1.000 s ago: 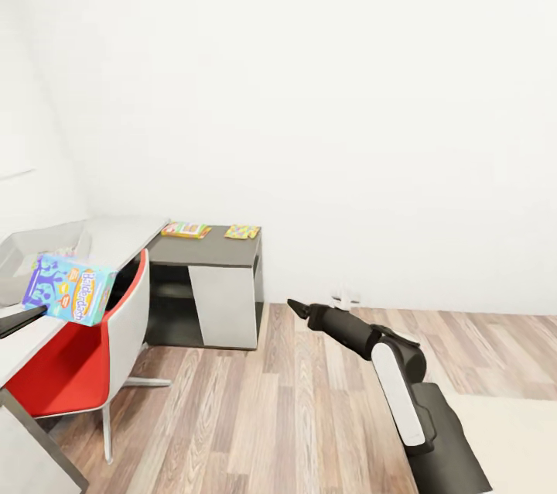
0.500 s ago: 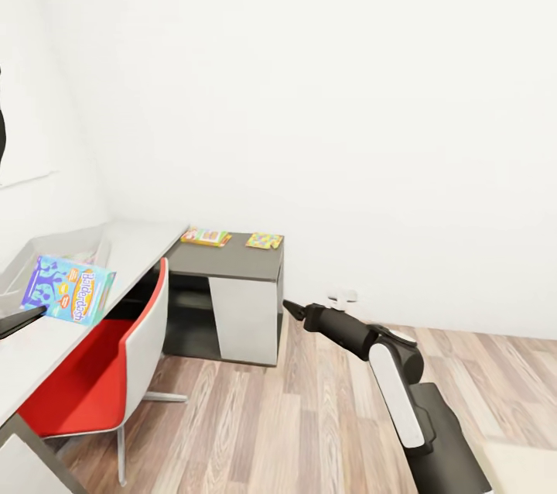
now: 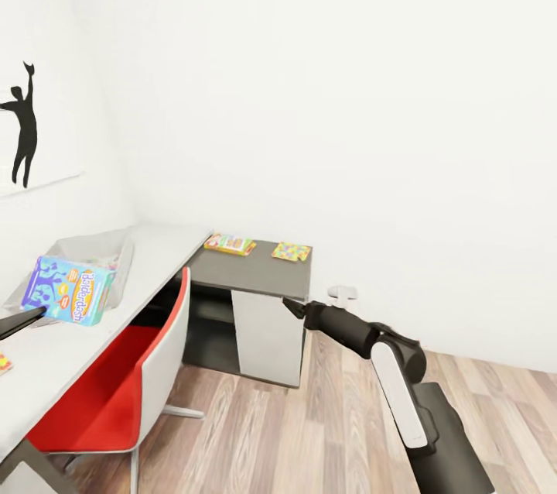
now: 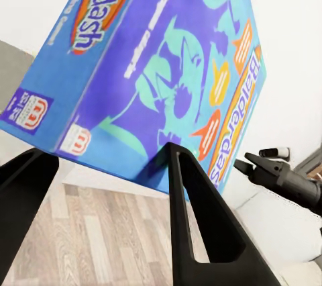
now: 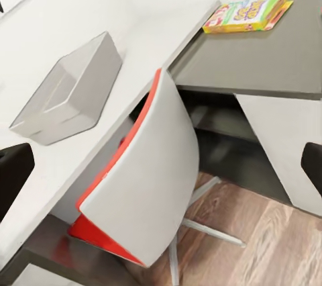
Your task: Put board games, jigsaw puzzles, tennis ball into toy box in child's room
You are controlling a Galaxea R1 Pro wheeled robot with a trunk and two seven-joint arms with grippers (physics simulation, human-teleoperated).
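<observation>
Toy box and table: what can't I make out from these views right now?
- Toy box contents: in the head view the held board game covers most of it; the right wrist view shows it side-on.
- Left end effector: the head view's edge cuts it off.
- Two flat boxes on the dark desk: too small to read.
- Tennis ball: not identifiable.
</observation>
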